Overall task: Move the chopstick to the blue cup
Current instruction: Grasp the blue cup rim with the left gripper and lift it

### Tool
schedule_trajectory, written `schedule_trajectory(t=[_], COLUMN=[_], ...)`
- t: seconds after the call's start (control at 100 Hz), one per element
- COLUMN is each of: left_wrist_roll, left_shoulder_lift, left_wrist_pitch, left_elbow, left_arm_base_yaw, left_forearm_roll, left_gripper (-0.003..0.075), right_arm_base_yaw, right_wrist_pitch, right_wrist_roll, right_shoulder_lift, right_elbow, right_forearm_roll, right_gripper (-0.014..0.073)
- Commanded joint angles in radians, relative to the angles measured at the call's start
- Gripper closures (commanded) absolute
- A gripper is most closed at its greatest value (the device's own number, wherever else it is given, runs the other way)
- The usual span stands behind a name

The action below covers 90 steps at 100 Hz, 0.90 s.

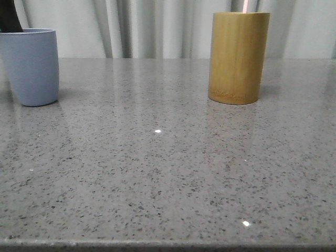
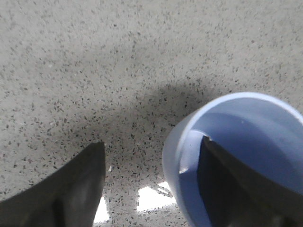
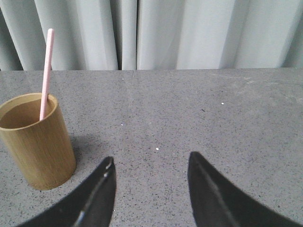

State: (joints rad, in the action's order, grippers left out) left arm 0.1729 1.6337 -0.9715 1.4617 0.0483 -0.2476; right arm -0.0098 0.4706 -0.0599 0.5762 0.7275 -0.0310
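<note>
While my left claw (image 2: 151, 163) straddles the rim of the blue cup (image 2: 246, 142), one finger (image 2: 236, 189) sits inside it and the other outside over the speckled table (image 2: 118, 56), jaws apart, gripping nothing. My right claw (image 3: 150, 163) hangs spread and empty above the table. The chopstick (image 3: 46, 71) stands in the bamboo cylinder (image 3: 38, 146), off beside my right claw's fingers and apart from them.

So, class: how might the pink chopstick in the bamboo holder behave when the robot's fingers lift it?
The chopstick looks thin and straight, so it is probably stiff and light. Its smooth, narrow shaft may slip or pivot between fingers. It leans on the bamboo holder rim, so it may scrape the wall if pulled off-axis.
</note>
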Motion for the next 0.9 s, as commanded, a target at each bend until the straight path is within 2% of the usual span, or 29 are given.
schedule_trajectory(t=[0.0, 0.09, 0.18, 0.23, 0.44, 0.73, 0.89], left_wrist_roll=[-0.002, -0.002, -0.002, -0.004, -0.004, -0.004, -0.004], left_shoulder_lift=[-0.019, -0.008, -0.008, -0.008, -0.008, -0.008, 0.015], left_wrist_pitch=[0.024, 0.024, 0.028, 0.032, 0.034, 0.021, 0.029], left_elbow=[0.037, 0.037, 0.037, 0.037, 0.037, 0.062, 0.132], left_arm_base_yaw=[0.006, 0.006, 0.006, 0.006, 0.006, 0.015, 0.110], left_forearm_roll=[-0.016, -0.018, -0.023, -0.023, -0.051, -0.110, -0.110], left_gripper=[0.0302, 0.0304, 0.0358, 0.0414, 0.0739, 0.0739, 0.0739], right_arm_base_yaw=[-0.002, -0.002, -0.002, -0.002, -0.002, -0.002, -0.002], right_wrist_pitch=[-0.080, -0.080, -0.079, -0.079, -0.076, -0.065, -0.063], right_wrist_roll=[0.000, 0.000, 0.000, 0.000, 0.000, 0.000, 0.000], right_shoulder_lift=[0.010, 0.010, 0.010, 0.010, 0.010, 0.010, 0.010], right_elbow=[0.033, 0.033, 0.033, 0.033, 0.033, 0.033, 0.033], right_forearm_roll=[0.000, 0.000, 0.000, 0.000, 0.000, 0.000, 0.000], right_gripper=[0.0222, 0.0222, 0.0222, 0.0222, 0.0222, 0.0222, 0.0222])
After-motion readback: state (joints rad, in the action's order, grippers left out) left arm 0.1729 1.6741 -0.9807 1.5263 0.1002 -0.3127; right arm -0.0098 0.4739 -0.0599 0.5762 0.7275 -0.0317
